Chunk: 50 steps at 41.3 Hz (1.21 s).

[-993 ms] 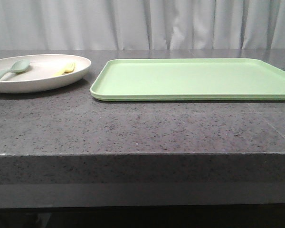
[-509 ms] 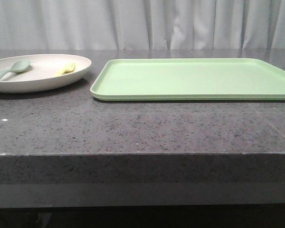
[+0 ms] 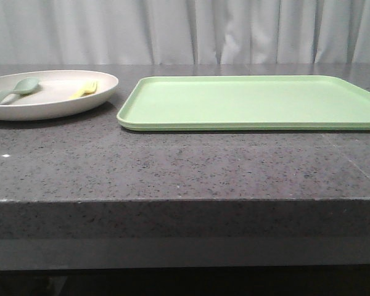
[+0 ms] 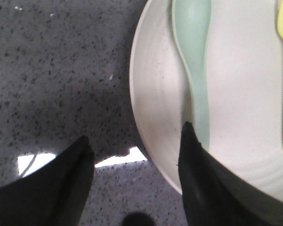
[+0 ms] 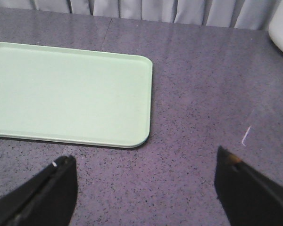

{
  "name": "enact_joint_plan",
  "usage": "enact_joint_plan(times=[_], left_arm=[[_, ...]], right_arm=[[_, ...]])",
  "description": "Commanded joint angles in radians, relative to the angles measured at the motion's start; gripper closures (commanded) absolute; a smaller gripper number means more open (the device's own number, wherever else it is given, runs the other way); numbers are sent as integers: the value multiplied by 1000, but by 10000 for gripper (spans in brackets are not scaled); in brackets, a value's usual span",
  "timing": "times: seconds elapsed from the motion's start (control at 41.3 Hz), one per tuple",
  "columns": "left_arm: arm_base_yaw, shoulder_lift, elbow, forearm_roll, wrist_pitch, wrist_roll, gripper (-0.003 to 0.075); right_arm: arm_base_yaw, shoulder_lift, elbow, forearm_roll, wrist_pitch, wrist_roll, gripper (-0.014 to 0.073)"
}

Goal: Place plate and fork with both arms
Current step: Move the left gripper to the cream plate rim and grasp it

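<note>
Plate: the cream-white plate [image 3: 49, 94] sat on the dark speckled tabletop [image 3: 185, 163] to the left of the light-green tray [image 3: 253, 102], near it but not touching; none of the task's placing looked done.
Fork: the yellow fork [image 3: 84, 90] lay inside the plate towards its right side, apart from the grey-green spoon [image 3: 15, 90] lying on the left of the plate.
Left gripper: the left gripper [image 4: 134, 143] was a little over half open and closing, one finger over bare tabletop and the other over the plate's inside, so that the rim [image 4: 139, 110] fell between them, a stance that seemed meant for pinching the plate by its edge.
Right gripper: the right gripper [image 5: 144, 176] was spread and held nothing, hanging over bare tabletop beside the tray's corner [image 5: 144, 101], apparently waiting for the fork.
</note>
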Motion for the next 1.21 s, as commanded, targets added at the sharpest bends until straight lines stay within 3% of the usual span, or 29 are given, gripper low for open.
enact_joint_plan(times=[0.0,0.194,0.533,0.969,1.187], left_arm=[[-28,-4,-86,-18,18,3,335],[-76,64,-150,81,22,3,354],[-99,141,-167,86,-15,3,416],[-99,146,-167,86,-21,3,735],[-99,146,-169,84,-9,3,738]], right_arm=[[-5,15,-33,-9,-77,-1,-20],[-5,15,-33,-9,-77,-1,-20],[-5,15,-33,-9,-77,-1,-20],[-5,15,-33,-9,-77,-1,-20],[-5,15,-33,-9,-77,-1,-20]])
